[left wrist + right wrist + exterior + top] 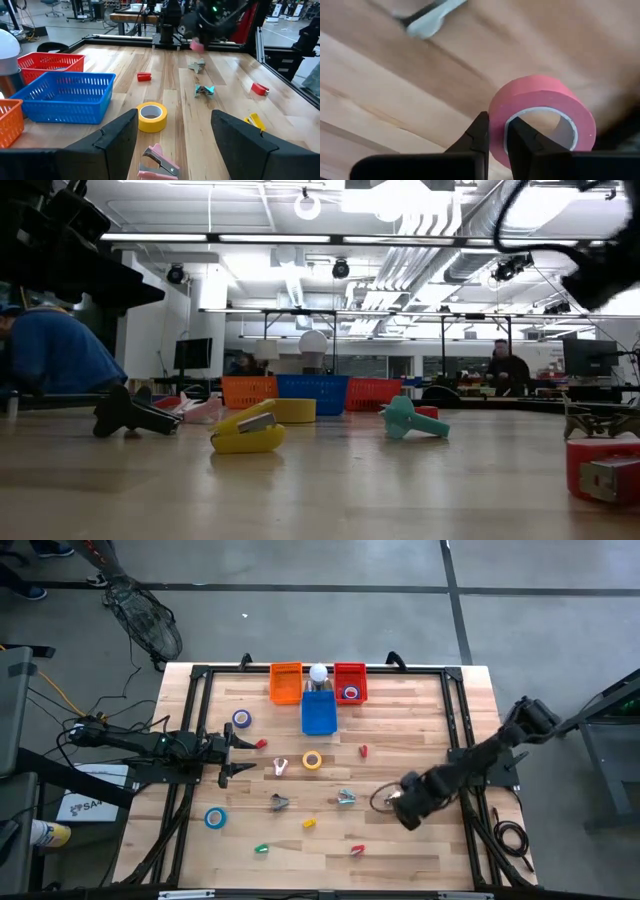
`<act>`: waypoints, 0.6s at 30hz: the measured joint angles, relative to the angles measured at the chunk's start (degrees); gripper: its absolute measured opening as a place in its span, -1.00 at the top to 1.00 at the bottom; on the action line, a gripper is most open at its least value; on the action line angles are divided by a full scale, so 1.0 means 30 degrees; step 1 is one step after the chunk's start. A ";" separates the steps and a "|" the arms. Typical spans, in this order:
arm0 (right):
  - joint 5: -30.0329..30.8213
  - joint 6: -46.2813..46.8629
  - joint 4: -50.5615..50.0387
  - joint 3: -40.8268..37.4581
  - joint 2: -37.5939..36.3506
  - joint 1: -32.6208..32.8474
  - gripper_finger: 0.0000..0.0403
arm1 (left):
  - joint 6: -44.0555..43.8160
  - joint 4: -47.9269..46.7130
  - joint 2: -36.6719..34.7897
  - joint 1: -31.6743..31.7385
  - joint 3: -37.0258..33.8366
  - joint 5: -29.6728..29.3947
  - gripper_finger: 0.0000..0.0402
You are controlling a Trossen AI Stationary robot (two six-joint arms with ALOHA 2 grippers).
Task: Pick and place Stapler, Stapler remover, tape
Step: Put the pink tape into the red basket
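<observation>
You have the pink tape roll (542, 117) in hand: the right end effector (496, 135) is pinched on the roll's wall, one finger inside the open centre and one outside. The roll is tilted and looks clear of the bench (420, 705), though you cannot be sure of that from here. It sits at the near right of the bench, well apart from the red basket (350, 681) at the far edge. So the step is the carry of this tape after the pick. A blue roll (351, 693) already lies in the red basket, which suggests that is the drop point. Your next move calls for lifting clear and travelling toward that basket, past the teal staple remover (346, 797). The left end effector (232, 752) waits, spread wide, well to the left of that basket, with the yellow tape roll (152, 116) just ahead.
</observation>
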 joint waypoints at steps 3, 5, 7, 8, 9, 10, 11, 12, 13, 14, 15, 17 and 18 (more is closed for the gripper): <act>0.1972 -0.3660 -0.2923 0.1017 -0.0886 -0.2464 0.85 | 0.0001 0.0000 0.0000 0.0000 0.0000 0.0003 -0.22; 0.3653 -0.6343 -0.3689 0.1479 -0.1487 -0.4454 0.85 | 0.0001 0.0000 0.0000 0.0003 0.0000 -0.0001 -0.22; 0.5194 -0.9176 -0.3521 0.1795 -0.1995 -0.6625 0.85 | -0.0003 0.0000 0.0000 -0.0002 0.0000 0.0003 -0.22; 0.5857 -1.0575 -0.3149 0.1913 -0.2167 -0.7719 0.85 | 0.0002 0.0000 0.0000 0.0004 0.0000 0.0002 -0.22; 0.6368 -1.2019 -0.2619 0.2020 -0.2253 -0.8858 0.85 | 0.0003 0.0000 0.0000 -0.0002 0.0000 -0.0004 -0.22; 0.6661 -1.3537 -0.1974 0.2114 -0.2293 -0.9995 0.85 | -0.0004 0.0000 0.0000 -0.0003 0.0000 0.0003 -0.22; 0.6754 -1.4987 -0.1241 0.2204 -0.2297 -1.1063 0.85 | -0.0003 0.0000 0.0000 -0.0003 0.0000 0.0003 -0.22; 0.6666 -1.6519 -0.0320 0.2263 -0.2294 -1.2159 0.85 | 0.0001 0.0000 0.0000 0.0002 0.0000 0.0003 -0.22; 0.6367 -1.7971 0.0625 0.2316 -0.2236 -1.3206 0.85 | 0.0000 0.0000 0.0000 0.0001 0.0000 0.0003 -0.22; 0.5849 -1.9343 0.1573 0.2421 -0.2130 -1.4236 0.85 | -0.0004 0.0000 0.0000 0.0001 0.0000 0.0003 -0.22; 0.5294 -2.0605 0.2476 0.2519 -0.2035 -1.5193 0.85 | 0.0001 0.0000 0.0000 -0.0003 0.0000 0.0003 -0.22; 0.3883 -2.2908 0.4035 0.2777 -0.1699 -1.6966 0.85 | 0.0002 0.0000 0.0000 0.0004 0.0000 0.0003 -0.22; 0.3203 -2.3943 0.4716 0.2988 -0.1500 -1.7766 0.85 | -0.0004 0.0000 0.0000 -0.0003 0.0000 0.0003 -0.22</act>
